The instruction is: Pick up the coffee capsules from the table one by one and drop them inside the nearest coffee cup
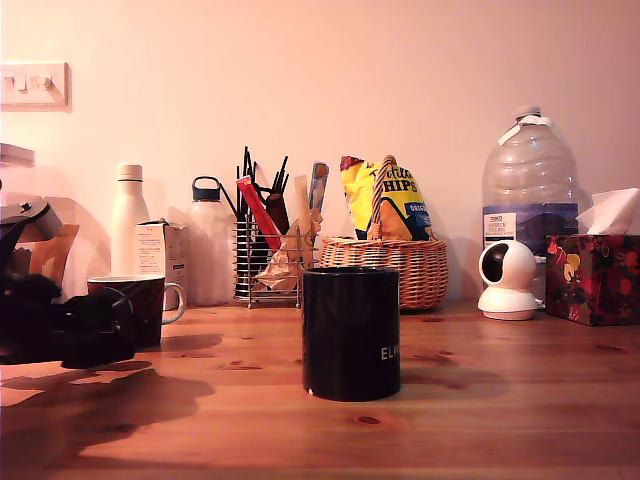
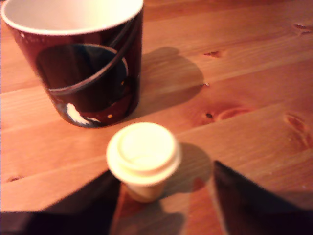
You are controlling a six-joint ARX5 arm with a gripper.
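Trouble is most likely when the jaws close. The gripper [image 2: 164,172] has its jaws spread, pinching nothing. The cream coffee capsule [image 2: 143,157] stands between them on the wooden table [image 2: 254,83], narrow end down and wide rim up, just in front of the patterned mug [image 2: 83,63]. It sits off centre, close beside one finger [image 2: 93,203] and well clear of the other. I cannot tell whether it touches the near one. That finger would probably reach it first and shove or topple it, since the base is small. The tapered wall is a second risk, because pads pressing on a slope may squeeze the capsule out. With the mug so near, a low lift could clip its rim, and a release off centre could bounce the capsule back onto the table.

Counting across the exterior view from its left:
- **Task things:** one gripper, one patterned mug and one black mug [image 1: 350,333], which stands well apart.
- **Along the wall:** one light switch [image 1: 34,85], one slim white bottle [image 1: 128,230], one carton [image 1: 160,250] and one dark-capped white bottle [image 1: 210,255].
- **Further right along the wall:** one wire caddy [image 1: 262,270], one wicker basket [image 1: 410,275] holding one crisp bag [image 1: 385,200], one large water bottle [image 1: 530,180], one white camera [image 1: 507,280] and one tissue box [image 1: 592,275].
- **Capsules:** one shows, the cream one, and only in the wrist view. No dark capsule appears in either view.
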